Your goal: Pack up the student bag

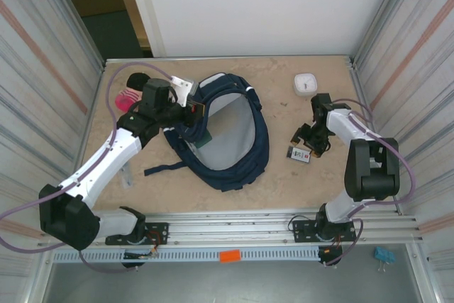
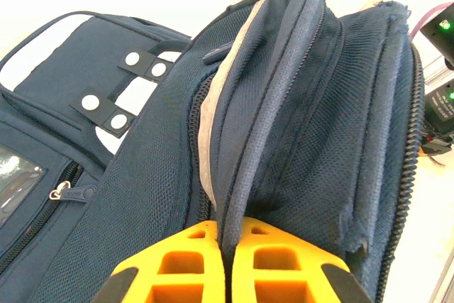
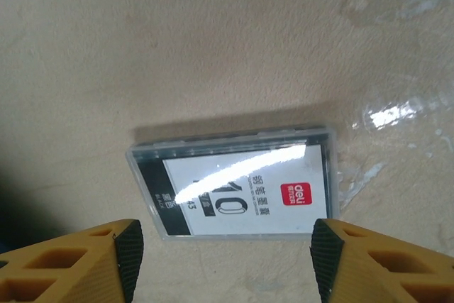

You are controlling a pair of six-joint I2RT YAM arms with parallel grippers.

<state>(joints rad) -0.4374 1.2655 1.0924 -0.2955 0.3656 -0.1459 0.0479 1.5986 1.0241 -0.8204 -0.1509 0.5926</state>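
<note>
Beige table (image 1: 284, 179); navy student bag (image 1: 259, 143) gapes, left hand (image 2: 225, 239) pinching its rim; right hand (image 3: 227, 250) wide, apparently empty.

Occlusions, quick pass
Student bag (image 2: 298, 140) is cropped at the left and bottom of my left wrist frame. The pink item (image 1: 126, 98) left of the bag is half behind the left arm (image 1: 113, 150). I can't read the small print on the clear box (image 3: 234, 189).

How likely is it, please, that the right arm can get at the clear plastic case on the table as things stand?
Probably yes: the right claw hangs open close above the clear plastic case, nothing lies between them, and the table right around the case leaves the way free.
</note>
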